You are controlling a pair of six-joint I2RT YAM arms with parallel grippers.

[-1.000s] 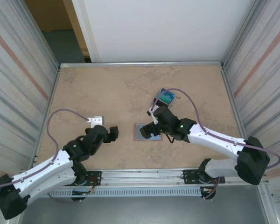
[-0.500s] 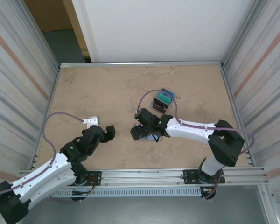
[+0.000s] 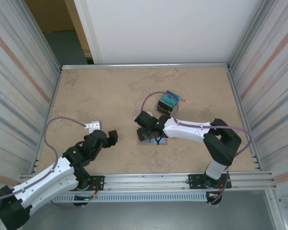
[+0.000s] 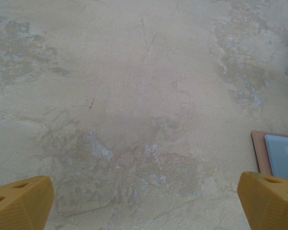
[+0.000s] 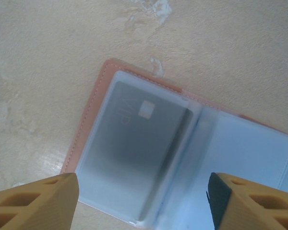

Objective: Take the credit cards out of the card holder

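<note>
The card holder (image 5: 88, 120) lies open and flat on the table, salmon-pink outside with clear blue sleeves inside. One credit card (image 5: 134, 148) sits in its left sleeve, grey-blue with a small chip mark. My right gripper (image 5: 143, 201) hovers just above it, open, its fingers straddling the left half and the fold. From above, the right gripper (image 3: 145, 125) covers most of the card holder (image 3: 157, 141). My left gripper (image 3: 110, 137) is open over bare table to the left. In the left wrist view the card holder (image 4: 259, 152) shows at the right edge, beyond the left gripper (image 4: 144, 206).
A clear plastic box with a teal top (image 3: 168, 101) stands behind the right gripper. A small white camera mount sits on the left arm's wrist, at the end of its cable. Metal walls close in both sides of the table (image 3: 110, 91).
The right gripper has swung left and forward over the card holder, and its jaws have narrowed somewhat. The left arm has drawn back a little toward its base.
</note>
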